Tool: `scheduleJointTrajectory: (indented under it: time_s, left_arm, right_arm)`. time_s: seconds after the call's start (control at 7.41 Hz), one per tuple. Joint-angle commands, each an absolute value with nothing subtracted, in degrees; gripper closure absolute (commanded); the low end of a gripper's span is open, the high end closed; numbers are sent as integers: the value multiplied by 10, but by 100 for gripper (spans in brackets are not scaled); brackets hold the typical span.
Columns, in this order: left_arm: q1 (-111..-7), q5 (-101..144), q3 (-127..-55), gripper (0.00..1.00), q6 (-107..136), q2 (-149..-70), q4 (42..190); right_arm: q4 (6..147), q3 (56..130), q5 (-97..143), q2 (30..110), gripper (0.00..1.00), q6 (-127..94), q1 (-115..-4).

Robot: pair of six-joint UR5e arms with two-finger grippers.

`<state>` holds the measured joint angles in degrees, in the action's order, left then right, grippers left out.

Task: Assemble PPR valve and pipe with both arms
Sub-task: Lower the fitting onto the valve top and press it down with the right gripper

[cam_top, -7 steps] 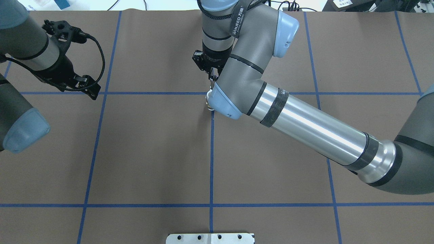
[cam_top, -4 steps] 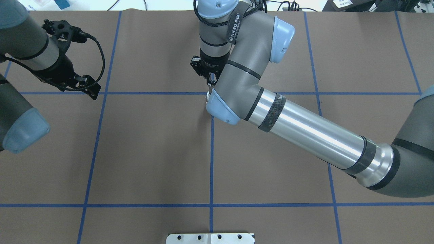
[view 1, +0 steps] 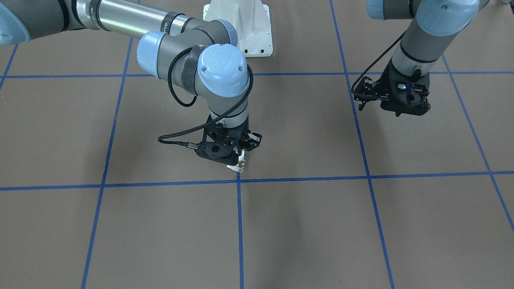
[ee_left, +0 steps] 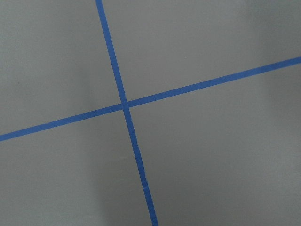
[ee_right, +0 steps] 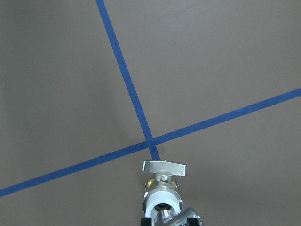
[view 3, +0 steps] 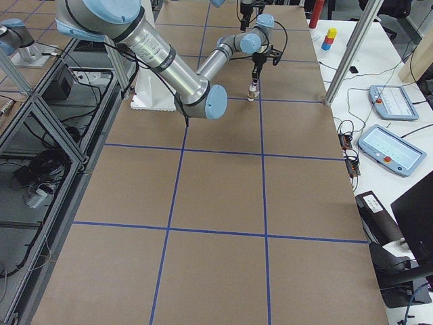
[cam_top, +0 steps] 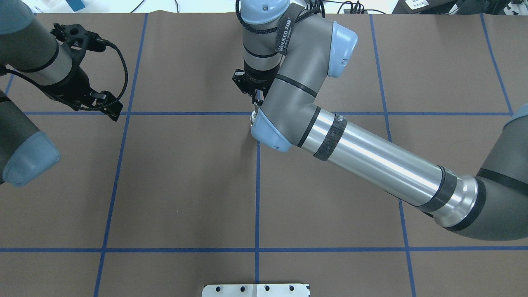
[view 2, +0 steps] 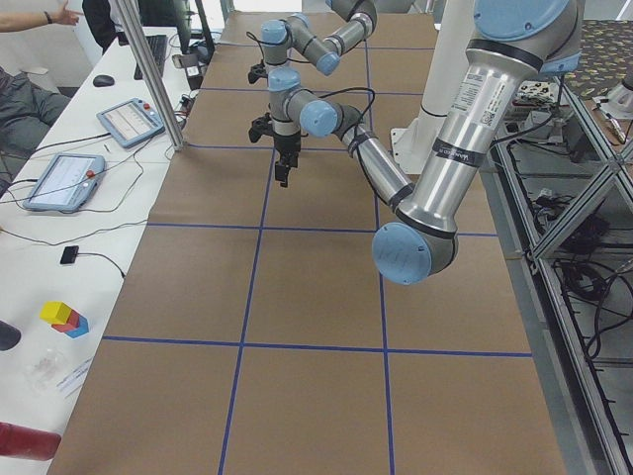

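Front-facing view first: the right claw (view 1: 239,157) hangs low at centre, clamped on the valve (view 1: 240,163), a white-and-brass piece just at 12 o'clock of a blue tape crossing (view 1: 238,180) on the brown surface (view 1: 305,224). Out at 2 o'clock the left claw (view 1: 401,106) hovers well apart; its fingers show at both sides of the hand, spread wide open. The white base mount (view 1: 249,28) sits at 12 o'clock. Overhead now: the right arm's blue elbow cap (cam_top: 269,133) stands in the way, and only a sliver of valve (cam_top: 252,119) peeks out beside it. Left-end view: tablets (view 2: 129,121) on the side surface (view 2: 59,237) at 10 o'clock, coloured blocks (view 2: 63,316) at 8. Right-end view: the valve (view 3: 252,93) shows small at 12 o'clock, by a tape line. Left wrist: nothing but tape lines crossing. Right wrist: the valve (ee_right: 162,193) at 6 o'clock, its silver T-handle (ee_right: 164,167) touching the crossing's near edge.
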<state>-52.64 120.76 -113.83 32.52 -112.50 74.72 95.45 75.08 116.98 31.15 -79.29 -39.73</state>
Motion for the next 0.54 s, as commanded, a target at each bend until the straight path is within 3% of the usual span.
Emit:
scheduleJointTrajectory:
  time_s: [0.0,0.4]
  left_arm:
    - [-526,1208,-1139,1,326,-1125,747]
    - [-526,1208,-1140,1,328,-1125,747]
  right_arm:
    - [954,751,1170,311,100,-793,-397]
    - [954,747,1170,308,100,-792,-397]
